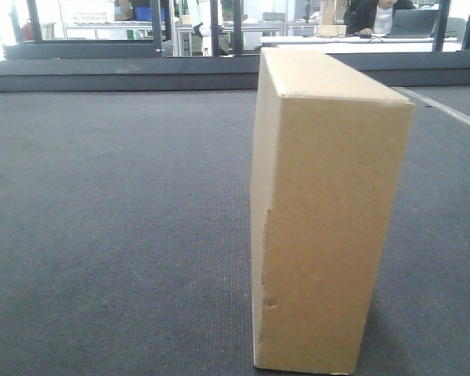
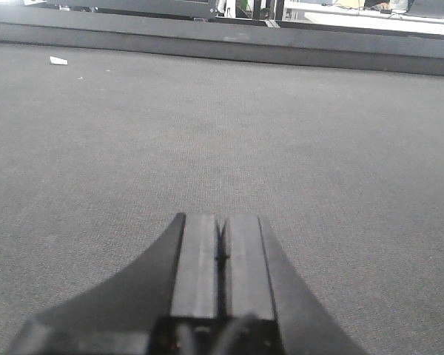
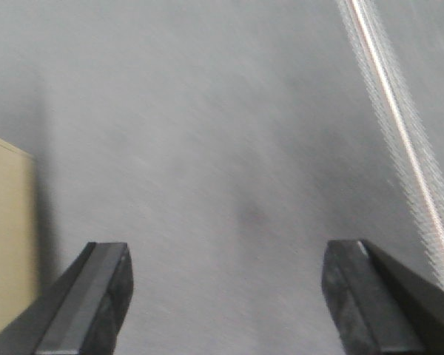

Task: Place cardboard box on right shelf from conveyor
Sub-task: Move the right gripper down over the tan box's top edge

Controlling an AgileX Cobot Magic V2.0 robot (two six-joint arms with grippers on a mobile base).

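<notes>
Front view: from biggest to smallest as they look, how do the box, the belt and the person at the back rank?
1. belt, filling most of the picture.
2. box, standing close to the camera, which enlarges it.
3. person, far off and cut by the top edge; smallest only in looks.

The left gripper is closed. Its two black fingers press flat against each other, with only a thin dark seam between them. It points straight ahead, held low and close to level, and it grips nothing. The right gripper is spread wide. Its two dark fingers sit far apart at the lower corners of the right wrist view, tilted downward, and nothing is caught between them. That view is streaked with blur, so the fine detail of the pads cannot be made out.
</notes>
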